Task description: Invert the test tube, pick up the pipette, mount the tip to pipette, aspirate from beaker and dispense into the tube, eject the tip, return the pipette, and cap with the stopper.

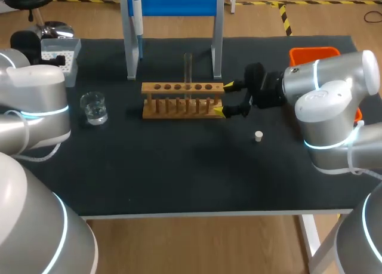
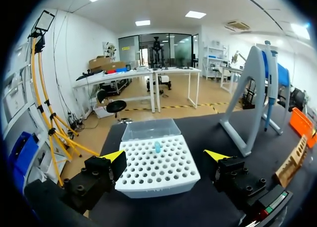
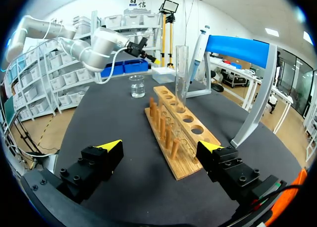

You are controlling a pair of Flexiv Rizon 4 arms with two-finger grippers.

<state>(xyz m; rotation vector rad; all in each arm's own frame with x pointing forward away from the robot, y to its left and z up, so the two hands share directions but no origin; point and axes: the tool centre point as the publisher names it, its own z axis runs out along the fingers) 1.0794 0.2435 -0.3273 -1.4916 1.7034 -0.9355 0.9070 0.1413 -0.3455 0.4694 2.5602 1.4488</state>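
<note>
Spanning most of the head view, the black table [image 1: 179, 178] carried all the gear. The right arm [image 1: 334, 89] came in from the right edge, and the left arm [image 1: 36, 101] bulked at the left edge. The blue-and-white stand [image 1: 173, 2] stood at the upper middle of the frame. Just below it, near the centre, lay the wooden rack [image 1: 182, 99].

The right gripper [image 1: 225, 98] sat at the rack's right end. Its yellow-tipped claw was spread wide and held nothing. In the right wrist view the rack's near end [image 3: 178, 138] lay ahead of that gripper [image 3: 159, 146], between the two fingers and apart from both.

The white tip box [image 1: 62, 56] sat at the upper left, and an orange bin [image 1: 314, 53] showed at the upper right behind the right arm. In the left wrist view the left gripper [image 2: 165, 155] was likewise wide open and empty. The tip box [image 2: 158, 162] lay just ahead of it, between its fingers and touching neither.

The glass beaker [image 1: 94, 108] stood left of the rack, well apart from it. The pipette [image 1: 136, 14] hung on the stand's left post. The test tube [image 1: 188, 68] stood upright in the rack, in the third hole from the right gripper's end. The small white stopper [image 1: 258, 136] lay on the table to the lower right of the rack. A single blue tip [image 2: 157, 147] stood in the tip box.
</note>
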